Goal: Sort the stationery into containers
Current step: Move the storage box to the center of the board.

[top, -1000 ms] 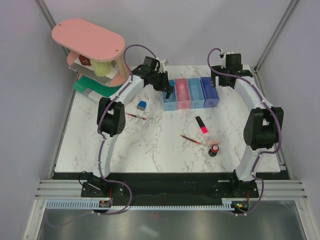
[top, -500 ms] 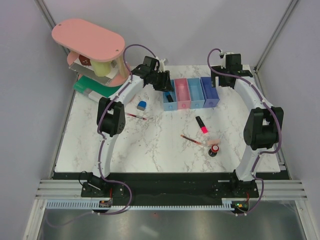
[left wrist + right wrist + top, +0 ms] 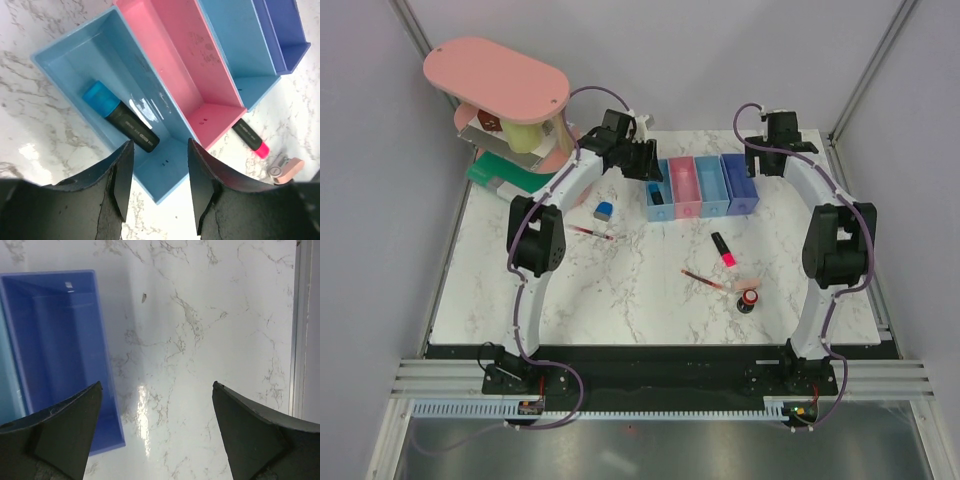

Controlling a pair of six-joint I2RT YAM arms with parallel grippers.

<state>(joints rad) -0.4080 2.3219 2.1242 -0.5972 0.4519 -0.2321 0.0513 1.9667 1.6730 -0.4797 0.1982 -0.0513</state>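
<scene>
Hovering over the leftmost light blue bin (image 3: 95, 50) in the upper middle of the overhead view, the left claw (image 3: 160, 150) has its fingers moderately parted with nothing between them, and a black marker with a blue cap (image 3: 122, 117) lies loose on that bin's floor. The right claw (image 3: 156, 390) gapes wide and empty above bare desk (image 3: 210, 315), just right of the purple-blue bin (image 3: 55, 340). Lower in the overhead view, right of centre, the pink-red marker (image 3: 723, 250), a thin red pen (image 3: 704, 279), the pale pink eraser (image 3: 745, 285) and the red-and-black knob (image 3: 749, 301) lie on the desk, while the blue-white block (image 3: 604, 210) sits left of centre.
</scene>
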